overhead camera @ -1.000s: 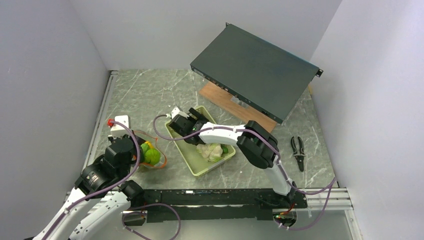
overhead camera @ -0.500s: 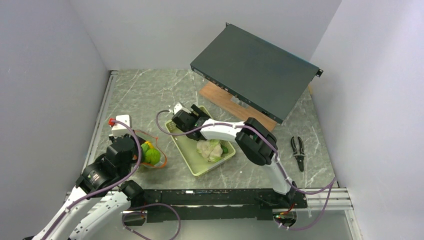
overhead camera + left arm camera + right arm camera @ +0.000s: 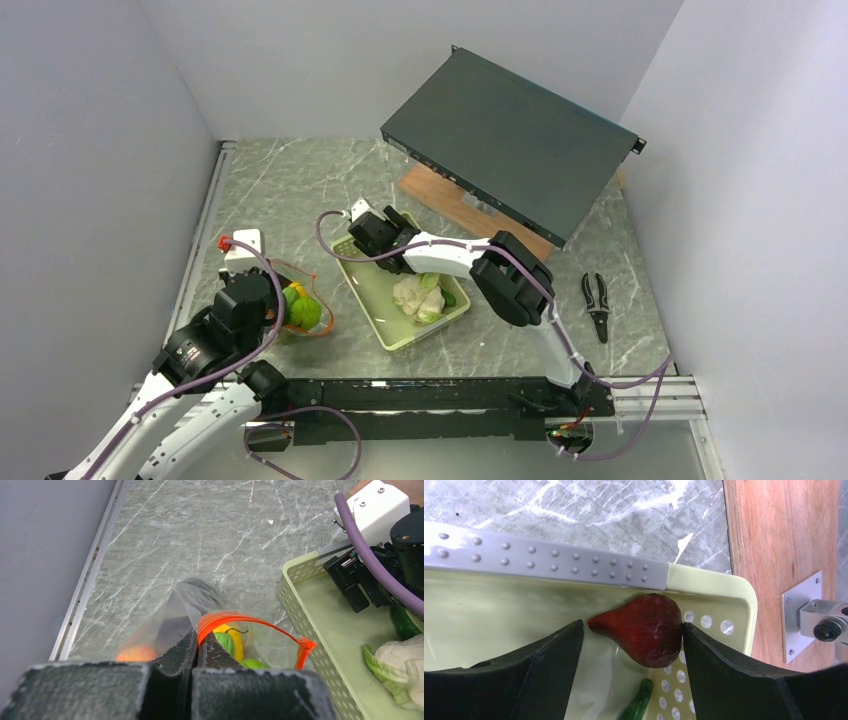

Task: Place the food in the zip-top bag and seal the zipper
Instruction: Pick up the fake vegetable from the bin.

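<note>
Eggplant (image 3: 644, 635) lies in a corner of the basket (image 3: 724, 587), between the right gripper's (image 3: 633, 626) fingers. Its long axis spans the gap, fat end touching one finger. Jaws wide; cannot tell if clamped. The right wrist view shows the cucumber (image 3: 636, 707) beside it. Right arm is stretched, wrist down, with the cauliflower (image 3: 420, 297) on the near side of the gripper. Left gripper (image 3: 196, 642) is pinched shut on the zip-top bag (image 3: 185, 600) at its zipper (image 3: 260, 625).

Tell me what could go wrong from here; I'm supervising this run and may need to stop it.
1. The eggplant sits in the basket corner; the right gripper straddles it, and its tapered end may squirt out.
2. The left gripper pinches the bag by one spot of its zipper, so the floppy mouth may sag.
</note>
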Robot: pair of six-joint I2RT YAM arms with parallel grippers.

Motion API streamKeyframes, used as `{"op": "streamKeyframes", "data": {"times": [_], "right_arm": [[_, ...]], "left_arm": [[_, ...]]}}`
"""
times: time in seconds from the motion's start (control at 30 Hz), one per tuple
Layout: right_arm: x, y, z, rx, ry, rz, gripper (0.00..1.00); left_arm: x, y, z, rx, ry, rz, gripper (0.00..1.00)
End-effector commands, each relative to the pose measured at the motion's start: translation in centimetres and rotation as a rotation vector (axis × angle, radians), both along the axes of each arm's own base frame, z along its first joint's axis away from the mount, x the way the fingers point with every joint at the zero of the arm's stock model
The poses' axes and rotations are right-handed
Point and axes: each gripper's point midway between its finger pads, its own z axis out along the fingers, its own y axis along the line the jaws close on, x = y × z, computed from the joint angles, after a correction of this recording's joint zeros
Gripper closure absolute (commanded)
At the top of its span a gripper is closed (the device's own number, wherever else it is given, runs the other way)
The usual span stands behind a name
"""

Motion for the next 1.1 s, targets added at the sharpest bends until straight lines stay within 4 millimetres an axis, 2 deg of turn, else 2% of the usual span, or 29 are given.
{"op": "streamKeyframes", "data": {"times": [0.0,0.1,0.33,0.57,0.67,0.73,0.93,1.07], "right_arm": [[0.5,0.8,-1.2,0.032,0.014,-0.012,0.27],[0.4,0.8,-1.6,0.032,0.022,-0.01,0.33],[0.0,0.8,-1.6,0.048,0.041,-0.009,0.54],[-1.0,0.9,1.2,0.132,0.05,-0.009,0.88],[-1.7,0.8,2.5,0.179,0.059,-0.017,0.97],[-2.0,0.7,3.4,0.205,0.063,-0.019,1.0],[-3.7,0.7,6.0,0.293,0.089,-0.01,1.0],[-4.6,0.9,6.7,0.343,0.108,0.003,1.0]], "left_arm": [[0.4,0.0,0.7,-0.006,-0.028,0.01,1.0],[0.4,0.0,0.8,-0.005,-0.028,0.011,1.0],[0.4,0.1,0.7,-0.003,-0.026,0.017,1.0],[0.5,0.1,0.6,0.002,-0.017,0.02,1.0],[0.5,0.1,0.5,0.004,-0.012,0.024,1.0],[0.5,0.1,0.5,0.002,-0.014,0.025,1.0],[0.4,0.1,0.6,-0.003,-0.018,0.02,1.0],[0.3,0.2,0.7,-0.012,-0.023,0.023,1.0]]}}
